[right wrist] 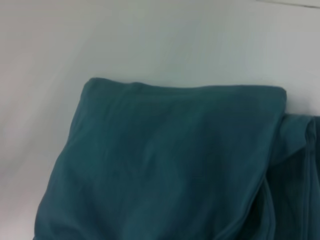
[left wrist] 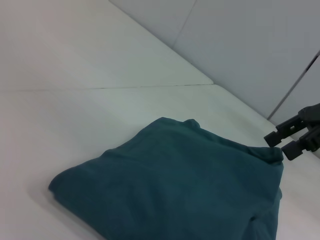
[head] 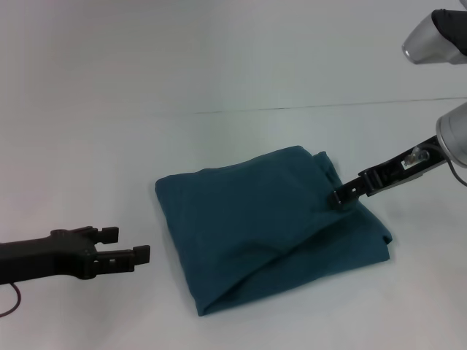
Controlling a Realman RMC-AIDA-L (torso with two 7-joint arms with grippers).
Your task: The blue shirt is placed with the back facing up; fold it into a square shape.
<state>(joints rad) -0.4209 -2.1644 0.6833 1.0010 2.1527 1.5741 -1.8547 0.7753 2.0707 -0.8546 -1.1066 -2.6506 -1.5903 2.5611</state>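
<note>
While folded, blue shirt (head: 263, 222) lies below right fingers (head: 343, 194).

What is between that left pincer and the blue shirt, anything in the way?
Nothing visible. Only bare white table lies between the open left pincer and the folded blue shirt. The right pincer is already at the shirt's far edge.

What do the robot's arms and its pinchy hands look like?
The left gripper is black, with two blocky, square-tipped fingers on a black arm; a thin red cable curls beneath it. The right gripper is black and slim, on a shiny rounded silver-grey arm with a small clear part near the wrist.
</note>
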